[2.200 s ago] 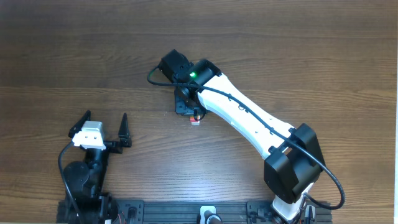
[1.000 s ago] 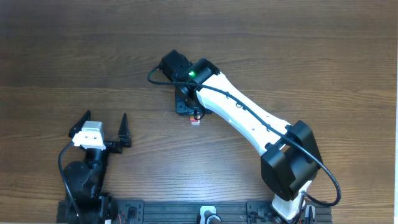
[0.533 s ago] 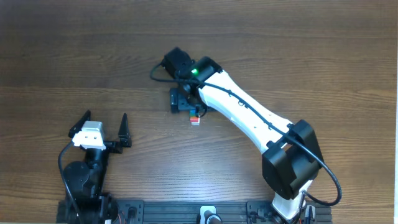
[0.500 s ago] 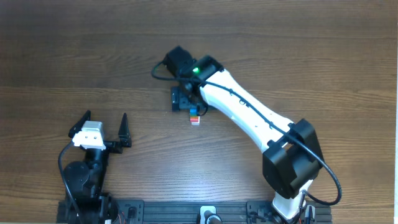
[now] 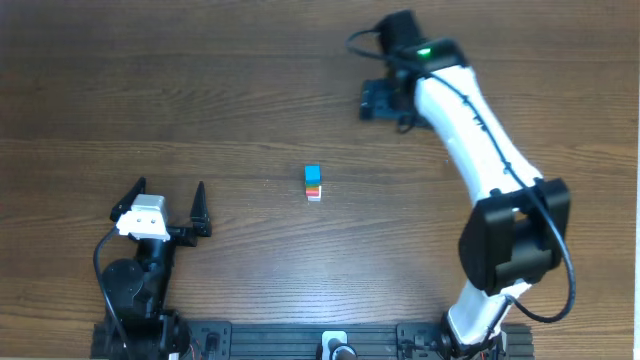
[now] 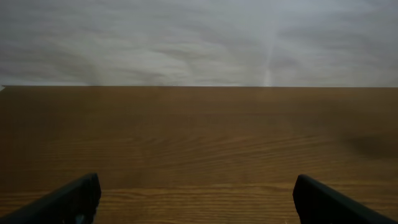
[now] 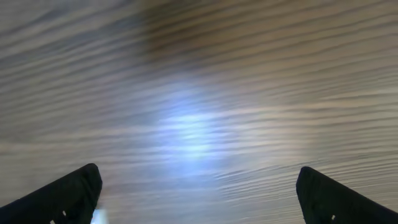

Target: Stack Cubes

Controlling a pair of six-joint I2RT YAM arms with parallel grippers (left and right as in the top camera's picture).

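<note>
A small stack of cubes [image 5: 313,184] stands near the middle of the wooden table, blue on top, orange-red under it and a white one at the bottom. My right gripper [image 5: 381,100] is up at the far right of the table, well away from the stack, open, with only bare wood between its fingers [image 7: 68,193]. My left gripper [image 5: 168,193] rests open near the left front, apart from the stack; its fingers [image 6: 71,199] frame bare wood.
The brown wooden table [image 5: 150,90] spreads all around the stack. A black rail [image 5: 330,340] with the arm bases runs along the front edge. A pale wall [image 6: 199,37] rises beyond the table's far edge in the left wrist view.
The right gripper let go of the blue cube on the stack, opened, and swung away up and to the right. The left arm stayed still.
</note>
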